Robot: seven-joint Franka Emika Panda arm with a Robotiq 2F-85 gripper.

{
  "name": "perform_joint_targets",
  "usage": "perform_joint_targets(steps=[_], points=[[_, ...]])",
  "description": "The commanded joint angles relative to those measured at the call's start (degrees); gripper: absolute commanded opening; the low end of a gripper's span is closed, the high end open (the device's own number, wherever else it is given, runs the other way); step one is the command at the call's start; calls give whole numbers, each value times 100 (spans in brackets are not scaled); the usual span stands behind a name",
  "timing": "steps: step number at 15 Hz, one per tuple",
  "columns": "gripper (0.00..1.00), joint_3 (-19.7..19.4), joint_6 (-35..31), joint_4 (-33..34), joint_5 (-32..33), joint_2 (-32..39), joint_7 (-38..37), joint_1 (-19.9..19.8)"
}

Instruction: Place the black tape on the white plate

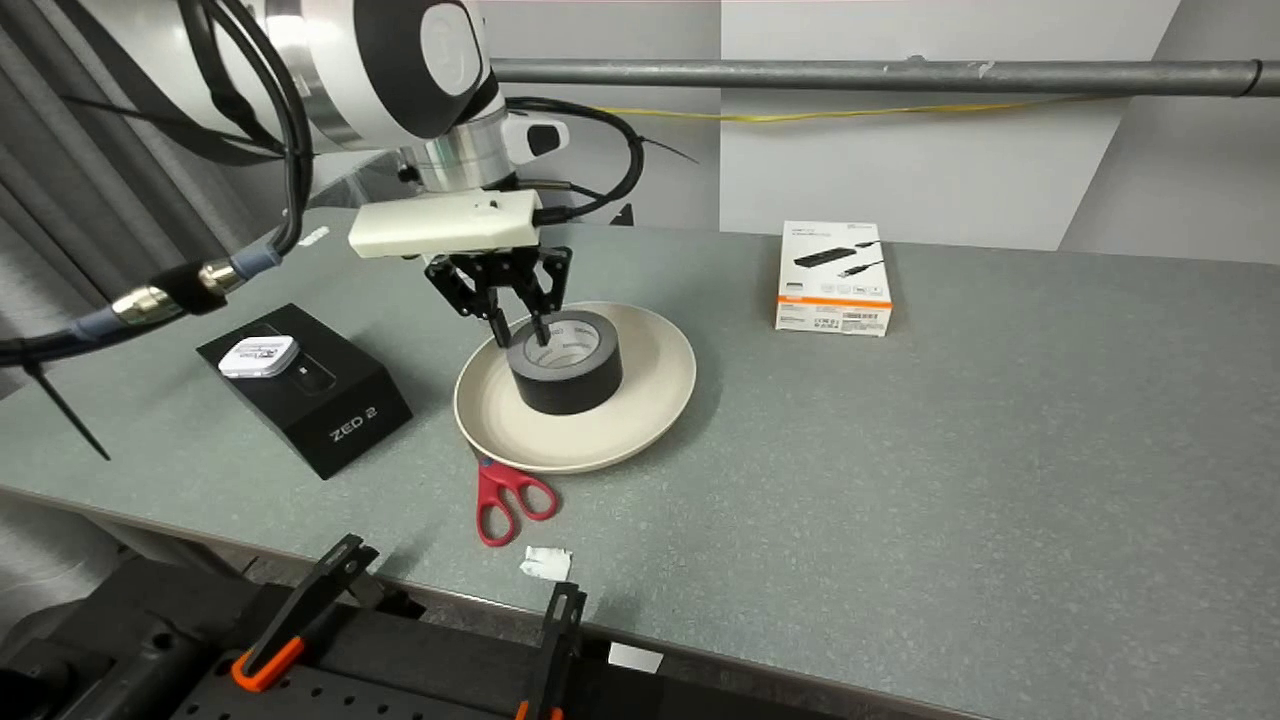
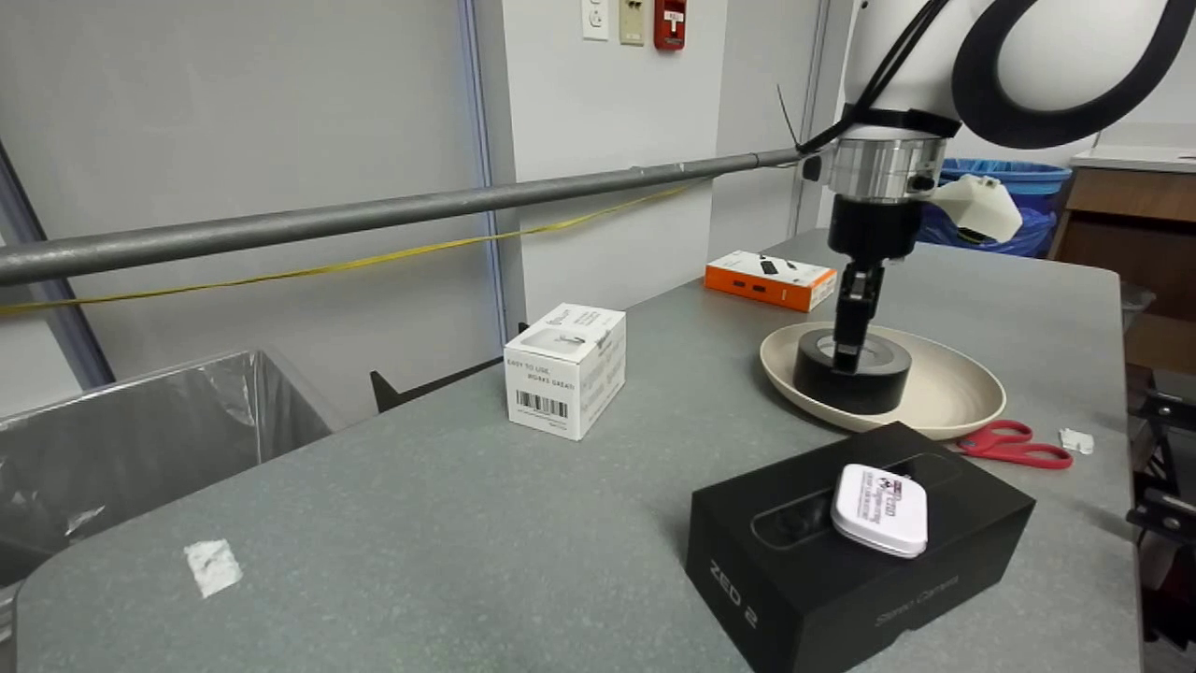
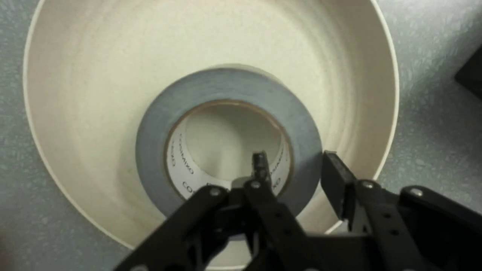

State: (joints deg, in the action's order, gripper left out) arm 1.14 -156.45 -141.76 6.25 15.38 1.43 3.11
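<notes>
Black, thick roll of tape [image 1: 570, 386] is lying flat inside the round cream-white shallow plate [image 1: 650, 395]; dark two-fingered gripper [image 3: 294, 155] is straddling the roll's wall, jaws apart. Likely releasing; next move: needing straight lift.

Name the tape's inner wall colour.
White with dark lettering; the inner wall shows best in the wrist view.

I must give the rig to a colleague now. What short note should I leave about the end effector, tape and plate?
End effector: open; one finger in the hole of the black tape, the other outside it.
Tape: flat on the white plate, apparently unclamped; the wrist view shows a gap beside the inner finger.
Done: tape on plate.
Left: probably just lift straight up, so that the tape is not dragged.
</notes>
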Motion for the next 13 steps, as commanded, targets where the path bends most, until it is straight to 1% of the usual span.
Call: perform_joint_targets(steps=[1, 4, 5, 7, 10, 11, 13], points=[[74, -76, -65, 297, -4, 102, -283, 46], [96, -44, -30, 431, -101, 51, -303, 8], [100, -34, -20, 481, -132, 41, -308, -1], [100, -10, 27, 592, -214, 36, -301, -23], [100, 74, 533, 831, -453, 2, -87, -112], [100, -14, 192, 652, -262, 38, -211, -19], [100, -1, 353, 748, -334, 35, -196, -29]])
